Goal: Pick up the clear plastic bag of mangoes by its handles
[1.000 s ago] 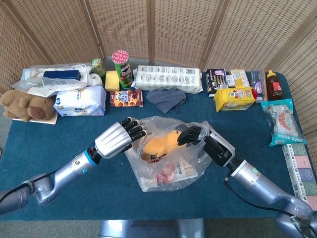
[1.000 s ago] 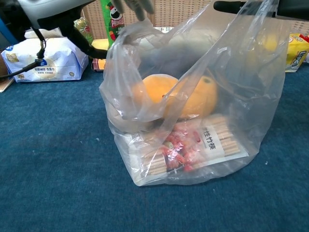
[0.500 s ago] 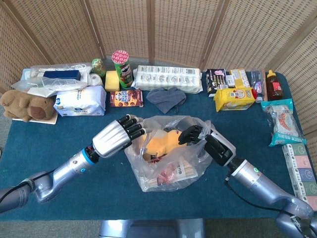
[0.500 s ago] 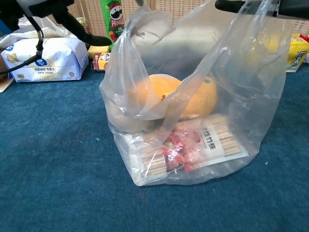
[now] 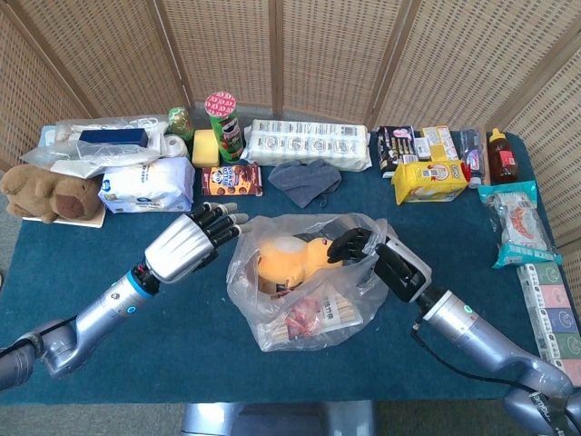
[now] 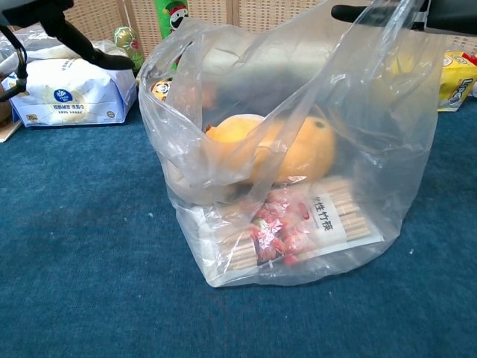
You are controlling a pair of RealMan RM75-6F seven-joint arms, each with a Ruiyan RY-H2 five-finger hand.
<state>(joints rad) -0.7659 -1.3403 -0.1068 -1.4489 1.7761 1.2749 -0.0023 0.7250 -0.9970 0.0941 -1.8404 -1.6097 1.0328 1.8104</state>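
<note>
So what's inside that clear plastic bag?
Inside the clear plastic bag sit orange mangoes on a pack of wooden sticks and a red-printed packet. Anything underneath stays hidden.

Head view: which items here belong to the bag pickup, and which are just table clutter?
Job:
clear plastic bag
mangoes inside it
right hand, gripping the bag's edge
left hand, beside the bag

Clutter:
Pringles can
teddy bear
grey cloth
yellow snack box
sauce bottle
</note>
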